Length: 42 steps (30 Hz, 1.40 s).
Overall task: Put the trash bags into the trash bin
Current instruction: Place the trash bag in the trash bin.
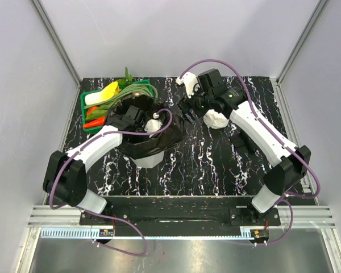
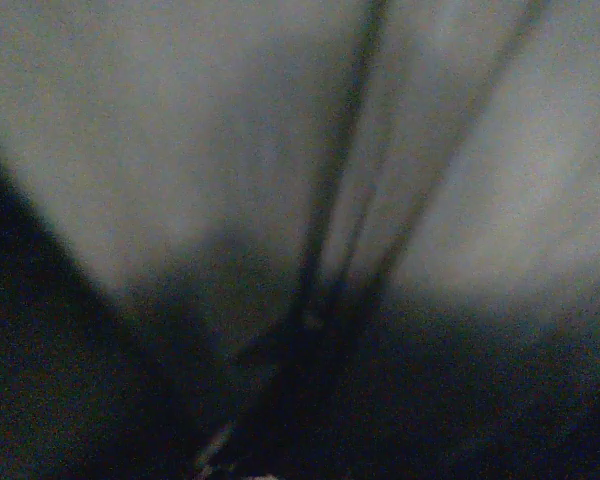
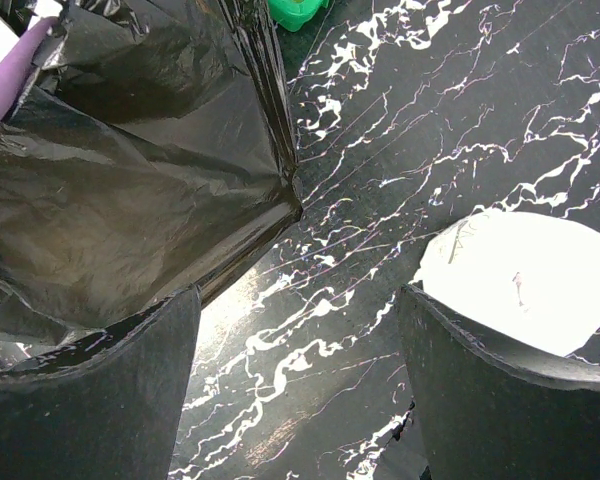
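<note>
On table (image 1: 216, 170): trash bag (image 1: 159, 142) draped over trash bin (image 1: 148, 161); basket (image 1: 83, 114) behind-left; roll (image 1: 216, 120) right of bin.

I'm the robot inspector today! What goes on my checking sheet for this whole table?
Surface: black table with white marbling.
Job's things: black trash bag draped over and into the upright white trash bin.
Clutter: green basket of toy vegetables behind the bin; white roll to its right.
Grippers: left gripper down inside the bag, jaws wide; right gripper open, empty, between bag and roll.
Cables: purple cables loop along both arms.
Surroundings: grey walls, metal frame posts.
</note>
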### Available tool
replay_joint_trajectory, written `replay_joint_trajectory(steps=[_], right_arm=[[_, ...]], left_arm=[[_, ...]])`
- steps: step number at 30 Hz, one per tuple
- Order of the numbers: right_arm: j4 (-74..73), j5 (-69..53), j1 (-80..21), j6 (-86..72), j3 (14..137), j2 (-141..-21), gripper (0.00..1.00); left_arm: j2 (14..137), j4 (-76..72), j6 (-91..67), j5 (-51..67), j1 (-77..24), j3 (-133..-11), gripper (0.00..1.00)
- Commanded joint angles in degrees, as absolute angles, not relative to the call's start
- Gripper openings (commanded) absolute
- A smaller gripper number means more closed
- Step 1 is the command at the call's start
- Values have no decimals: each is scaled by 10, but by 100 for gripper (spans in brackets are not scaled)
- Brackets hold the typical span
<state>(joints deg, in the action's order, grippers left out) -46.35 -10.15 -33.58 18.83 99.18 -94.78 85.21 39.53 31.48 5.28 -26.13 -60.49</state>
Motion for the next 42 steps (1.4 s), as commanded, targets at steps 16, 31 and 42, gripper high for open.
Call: replay_joint_trajectory(steps=[16, 31, 42], right_arm=[[-445, -105, -332, 192, 986, -941, 84], [-446, -104, -332, 193, 984, -945, 84], [-445, -100, -331, 197, 980, -946, 84]], left_arm=[[890, 418, 333, 46, -262, -587, 99], [911, 422, 338, 50, -262, -565, 99], [941, 429, 338, 46, -261, -557, 99]])
